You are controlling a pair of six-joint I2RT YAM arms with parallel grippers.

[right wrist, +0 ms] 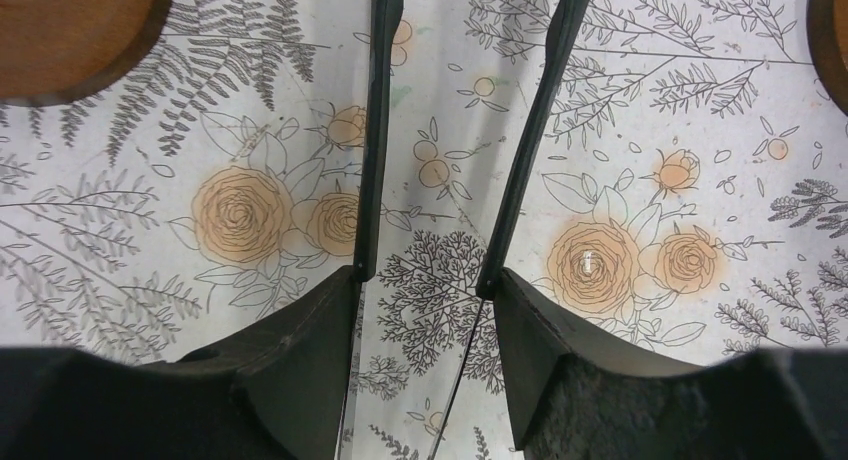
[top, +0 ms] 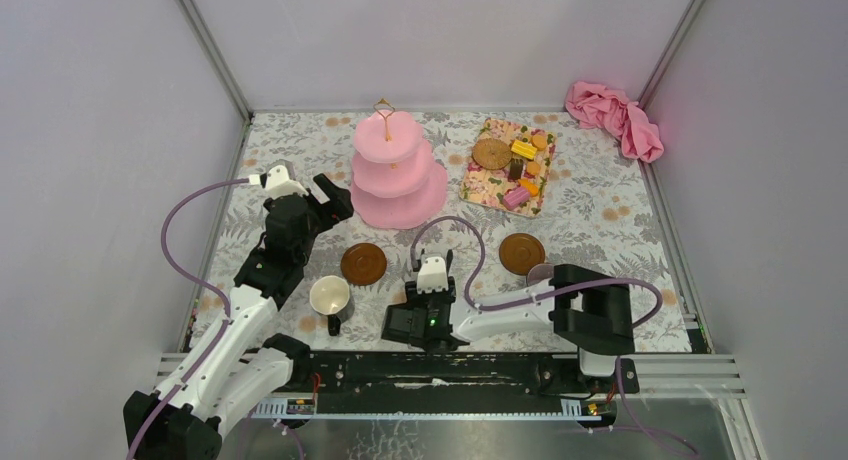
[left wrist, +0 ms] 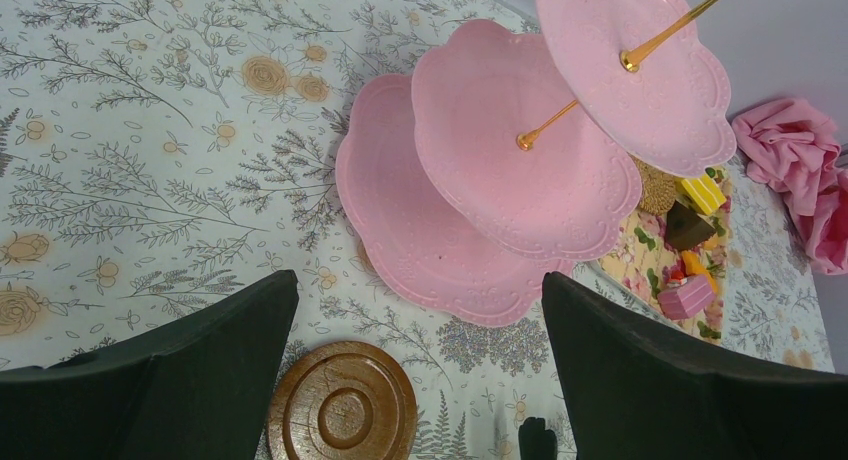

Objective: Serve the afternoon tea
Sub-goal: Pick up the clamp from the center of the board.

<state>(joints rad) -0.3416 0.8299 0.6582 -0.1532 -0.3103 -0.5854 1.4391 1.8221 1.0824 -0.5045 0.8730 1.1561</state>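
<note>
The pink three-tier cake stand (top: 398, 175) stands at the middle back and fills the upper middle of the left wrist view (left wrist: 480, 180). Orange and yellow biscuits (top: 528, 150) lie on a floral tray (top: 478, 188). Two brown saucers sit in front, one on the left (top: 363, 264) and one on the right (top: 522, 253). The white mug (top: 330, 298) stands near the left saucer. The purple mug (top: 540, 273) is mostly hidden behind the right arm. My left gripper (top: 335, 198) is open and empty, above the table left of the stand. My right gripper (right wrist: 425, 290) is part open around the slim black tongs (right wrist: 378, 130), low over the table between the saucers.
A pink cloth (top: 614, 115) lies bunched in the back right corner. Grey walls close the table on three sides. In the left wrist view the left saucer (left wrist: 343, 410) lies just beside my left finger (left wrist: 200, 360). The tray also holds pink and brown cakes (top: 516, 195).
</note>
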